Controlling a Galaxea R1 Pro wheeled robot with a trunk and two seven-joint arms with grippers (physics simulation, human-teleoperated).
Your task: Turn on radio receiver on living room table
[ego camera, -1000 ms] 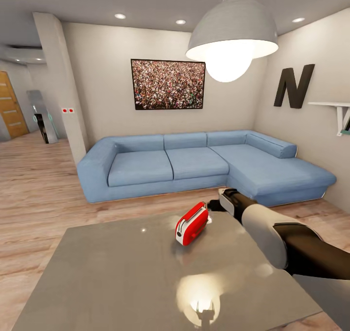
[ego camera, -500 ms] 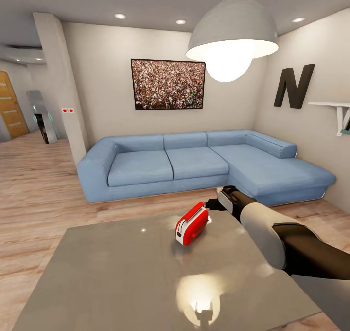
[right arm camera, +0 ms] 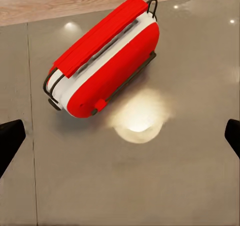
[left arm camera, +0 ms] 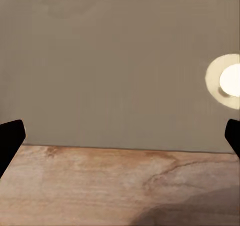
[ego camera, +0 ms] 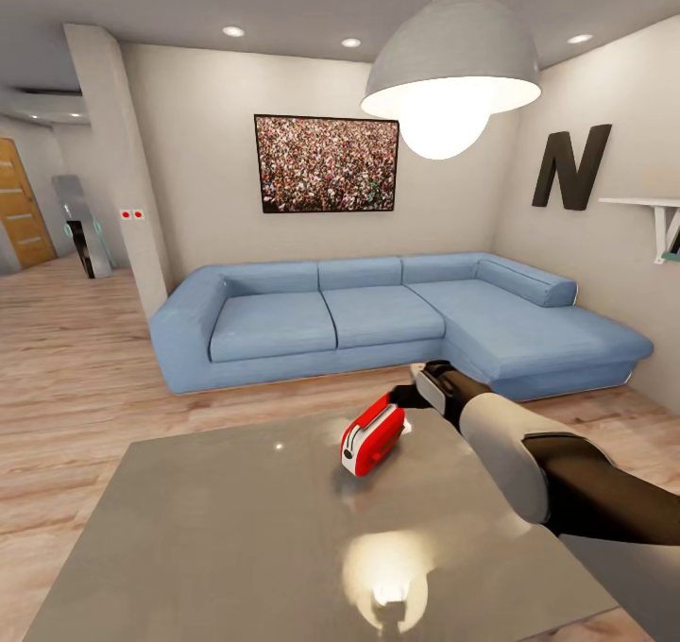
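**Radio could get knocked aside**

The right gripper (ego camera: 408,397) hovers wide open, holding nothing, just above the radio receiver (right arm camera: 102,66) on the table (ego camera: 236,529). A careless descent might shove it aside — it looks light. The left gripper (left arm camera: 120,136) — open, empty.

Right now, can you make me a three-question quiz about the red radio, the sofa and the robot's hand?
1. Where is the radio receiver?
A. on the grey table
B. on the sofa
C. on the floor

2. What colour is the sofa?
A. green
B. blue
C. brown

3. What is the right gripper doing?
A. squeezing the radio
B. holding a cup
C. open, holding nothing

Answers:
1. A, it stands on the glossy top near the far edge.
2. B, all its cushions are light blue.
3. C, its fingertips sit wide apart with bare table between them.
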